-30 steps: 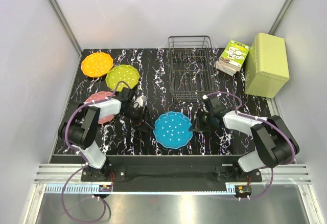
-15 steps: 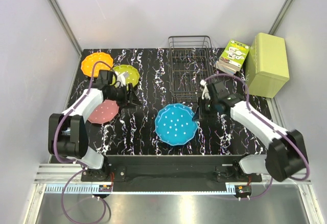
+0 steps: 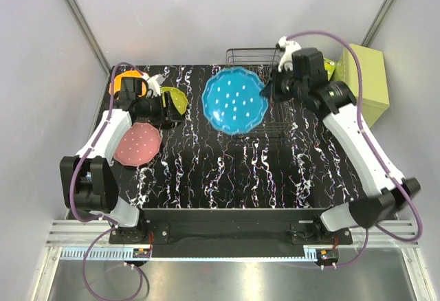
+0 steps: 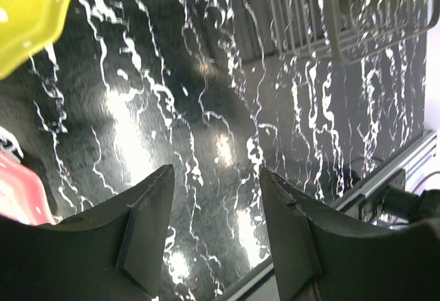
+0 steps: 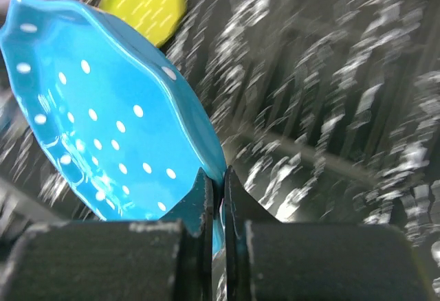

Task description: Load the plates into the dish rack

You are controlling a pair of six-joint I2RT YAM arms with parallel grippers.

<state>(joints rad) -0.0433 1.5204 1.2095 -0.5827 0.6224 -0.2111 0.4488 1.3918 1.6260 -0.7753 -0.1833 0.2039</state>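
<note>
We hold the blue plate (image 3: 234, 99) raised at the left side of the dish rack (image 3: 271, 112).
Our right jaws are clamped on the blue plate's rim, and the tilted plate covers the rack's left edge in the overhead view. Our left jaws stand wide apart with nothing between them, over the counter (image 3: 227, 170) left of the rack, just beside the yellow-green plate (image 3: 175, 98). The pink plate (image 3: 137, 144) lies flat farther left of the rack, and the orange plate (image 3: 127, 81) is farthest left, partly hidden by the arm.

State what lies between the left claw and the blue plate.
Bare marbled tabletop only, seen in the top view, between left claw and blue plate.
</note>
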